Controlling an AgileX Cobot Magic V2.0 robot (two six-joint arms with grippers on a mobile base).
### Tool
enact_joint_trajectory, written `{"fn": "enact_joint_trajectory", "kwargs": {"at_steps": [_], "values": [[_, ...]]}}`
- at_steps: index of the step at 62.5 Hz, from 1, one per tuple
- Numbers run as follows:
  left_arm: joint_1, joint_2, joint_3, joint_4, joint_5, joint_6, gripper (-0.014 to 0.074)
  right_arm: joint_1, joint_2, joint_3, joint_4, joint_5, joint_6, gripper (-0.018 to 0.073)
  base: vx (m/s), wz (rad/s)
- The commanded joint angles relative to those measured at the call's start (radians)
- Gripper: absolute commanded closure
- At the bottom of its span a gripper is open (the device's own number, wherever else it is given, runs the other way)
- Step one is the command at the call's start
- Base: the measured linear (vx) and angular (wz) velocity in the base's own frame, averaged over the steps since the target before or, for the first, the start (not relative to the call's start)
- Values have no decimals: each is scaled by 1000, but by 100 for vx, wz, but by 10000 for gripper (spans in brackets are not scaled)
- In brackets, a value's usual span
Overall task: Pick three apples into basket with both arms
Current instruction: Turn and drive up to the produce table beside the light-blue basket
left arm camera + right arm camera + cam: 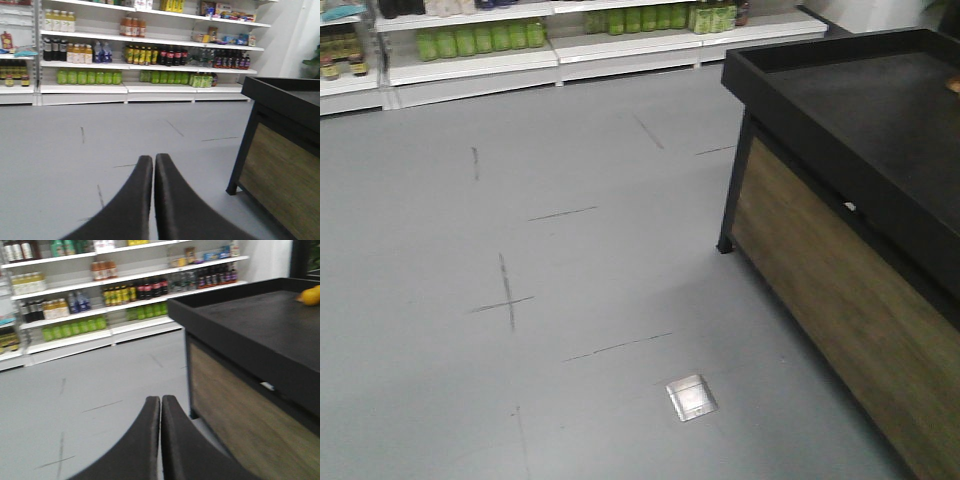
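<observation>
No apples and no basket show in any view. My left gripper (153, 158) is shut with nothing between its dark fingers, held above the grey floor and pointing toward the store shelves. My right gripper (161, 399) is also shut and empty, just left of the black-topped display stand (260, 335). Neither arm appears in the front view.
A black tray-topped stand with wood-panel sides (840, 250) fills the right side. An orange fruit (311, 295) lies on its far right. White shelves of bottled drinks (130, 60) line the back wall. A metal floor plate (691, 396) is set in the grey floor (520, 300).
</observation>
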State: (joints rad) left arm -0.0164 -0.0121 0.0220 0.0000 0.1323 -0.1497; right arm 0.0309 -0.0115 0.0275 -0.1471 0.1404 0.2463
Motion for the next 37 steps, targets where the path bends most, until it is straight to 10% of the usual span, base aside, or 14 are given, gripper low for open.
{"fn": "enact_joint_trajectory", "kwargs": {"at_steps": [1,37], "values": [[0,-15,9,-11,-68,-8,603,1,-13,13,-14,-75,-7,565,14,-56],[0,-15,9,-11,-68,-8,603,1,-13,13,-14,-75,-7,565,14,-54]]}}
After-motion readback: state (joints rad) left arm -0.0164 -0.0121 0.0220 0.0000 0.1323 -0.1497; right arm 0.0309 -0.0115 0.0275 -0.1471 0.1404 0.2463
